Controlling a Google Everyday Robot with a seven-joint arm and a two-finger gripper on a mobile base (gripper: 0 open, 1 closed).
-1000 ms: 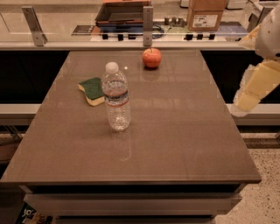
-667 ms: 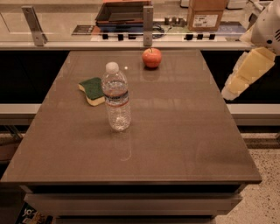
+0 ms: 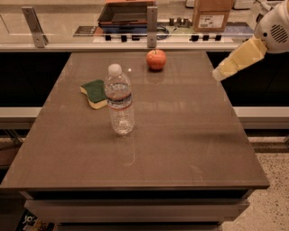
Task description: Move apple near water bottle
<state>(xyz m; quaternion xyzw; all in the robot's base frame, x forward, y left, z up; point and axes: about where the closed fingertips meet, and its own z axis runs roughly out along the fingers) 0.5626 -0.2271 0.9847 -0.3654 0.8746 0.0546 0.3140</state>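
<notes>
- Brown-grey stone-look table [image 3: 189,149] fills most of my view; its front edge is nearest to me
- Clear ribbed water bottle [image 3: 120,101] with a white cap stands upright left of the table's middle; it is the nearest thing on the top
- Green-and-yellow sponge [image 3: 94,93] lies flat just behind and to the left of the bottle; whether the two touch I cannot tell
- Red-orange apple [image 3: 156,59] sits near the far edge of the table, behind and to the right of the bottle and well apart from it; its stem points up
- Cream-yellow gripper [image 3: 220,73] hangs over the far right edge of the table, slanting down and to the left from the white arm at the upper right; it is well to the right of the apple and touches neither apple nor bottle; I cannot tell how far open it is, nor whether it has hold of anything
- Pale counter [image 3: 58,31] runs behind the table; a dark tray [image 3: 126,12] and a cardboard box [image 3: 212,16] rest on it
</notes>
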